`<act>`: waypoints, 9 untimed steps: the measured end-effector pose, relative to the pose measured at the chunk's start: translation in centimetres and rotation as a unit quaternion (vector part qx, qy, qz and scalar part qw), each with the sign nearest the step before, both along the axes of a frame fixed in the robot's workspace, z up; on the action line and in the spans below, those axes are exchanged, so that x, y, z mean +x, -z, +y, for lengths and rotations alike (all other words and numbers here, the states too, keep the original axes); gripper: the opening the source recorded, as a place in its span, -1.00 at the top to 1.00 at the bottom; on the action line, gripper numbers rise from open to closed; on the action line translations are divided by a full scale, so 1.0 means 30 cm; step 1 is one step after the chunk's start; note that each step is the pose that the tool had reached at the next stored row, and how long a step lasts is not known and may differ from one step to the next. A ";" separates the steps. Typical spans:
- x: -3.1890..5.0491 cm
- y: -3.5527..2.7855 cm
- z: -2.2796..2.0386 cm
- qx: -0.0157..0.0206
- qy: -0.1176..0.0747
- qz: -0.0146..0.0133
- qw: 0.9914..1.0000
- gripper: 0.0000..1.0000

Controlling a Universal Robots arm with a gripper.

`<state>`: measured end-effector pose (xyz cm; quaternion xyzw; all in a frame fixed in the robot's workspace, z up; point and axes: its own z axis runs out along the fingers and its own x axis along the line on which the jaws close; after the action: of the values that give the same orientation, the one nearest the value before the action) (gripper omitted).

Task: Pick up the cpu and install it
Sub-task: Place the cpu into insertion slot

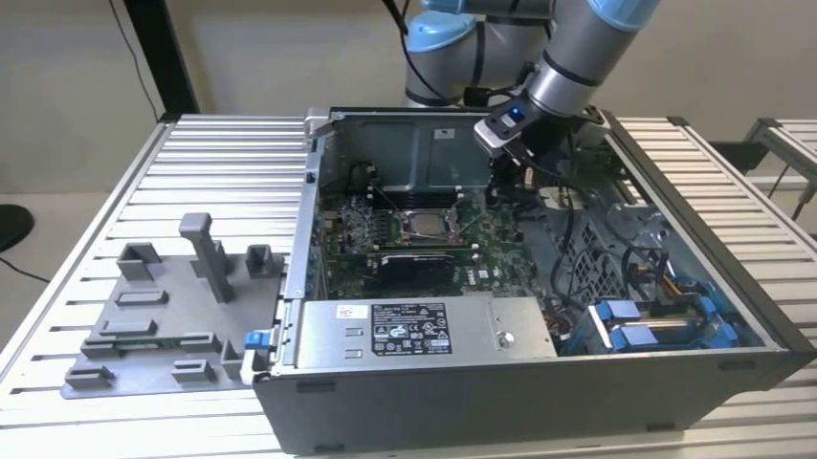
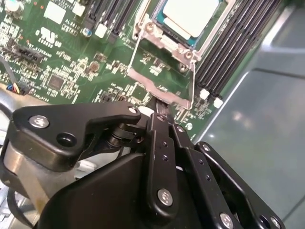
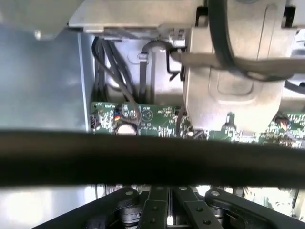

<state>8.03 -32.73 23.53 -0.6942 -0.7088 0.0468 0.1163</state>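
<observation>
While the cpu (image 2: pixel 190 14) lies flat in its socket (image 2: pixel 144 29) on the green board (image 2: pixel 62 57), the tool (image 2: pixel 160 110) hangs near it, shut with nothing in it. I think the cpu is light, thin and stiff. Its smooth shiny top could slip. I guess its underside breaks easily, so it is best held softly by two side edges and kept level.
</observation>
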 end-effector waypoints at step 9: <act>-0.076 -0.006 0.000 0.009 0.000 0.001 1.000 1.00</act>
<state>5.75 -32.74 23.70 -0.6930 -0.7091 0.0407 0.1232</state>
